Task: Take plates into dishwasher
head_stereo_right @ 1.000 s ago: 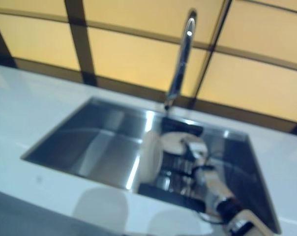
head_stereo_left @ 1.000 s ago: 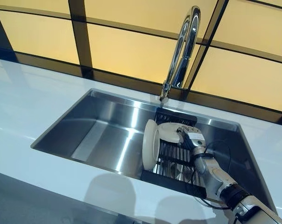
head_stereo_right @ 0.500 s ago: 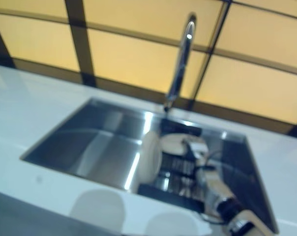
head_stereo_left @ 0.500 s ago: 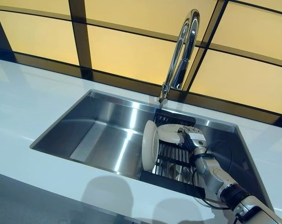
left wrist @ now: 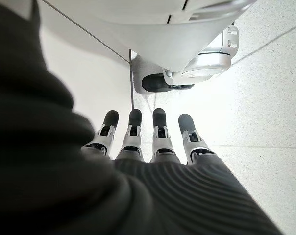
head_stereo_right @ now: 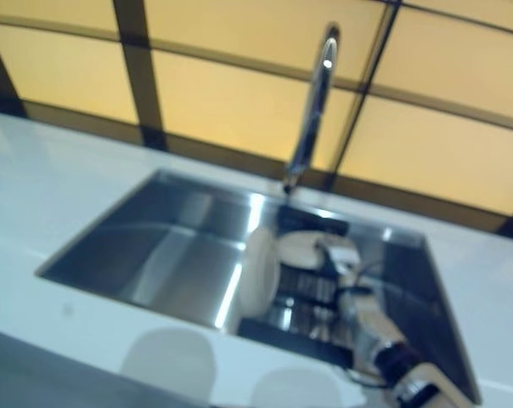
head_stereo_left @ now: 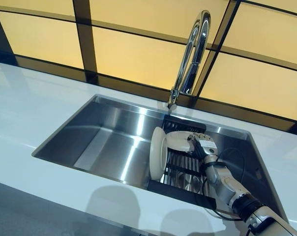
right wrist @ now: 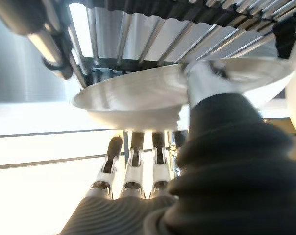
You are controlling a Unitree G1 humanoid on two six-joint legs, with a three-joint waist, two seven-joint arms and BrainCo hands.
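The right hand [head_stereo_left: 201, 146] pinches a plate [right wrist: 153, 95] between thumb and fingers, at three o'clock of the upright plate [head_stereo_left: 158, 152] in the sink rack [head_stereo_left: 180, 191], and should let go of it, leaving it in the rack.

Right hand [head_stereo_right: 340, 255] on plate [head_stereo_right: 303, 247] in sink [head_stereo_right: 155, 246].

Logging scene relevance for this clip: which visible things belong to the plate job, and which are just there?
Job:
- flat-lying plate, pinched by the right hand
- upright plate
- black rack holding both
- left hand, idle, open

Just there:
- sink
- faucet
- white counter
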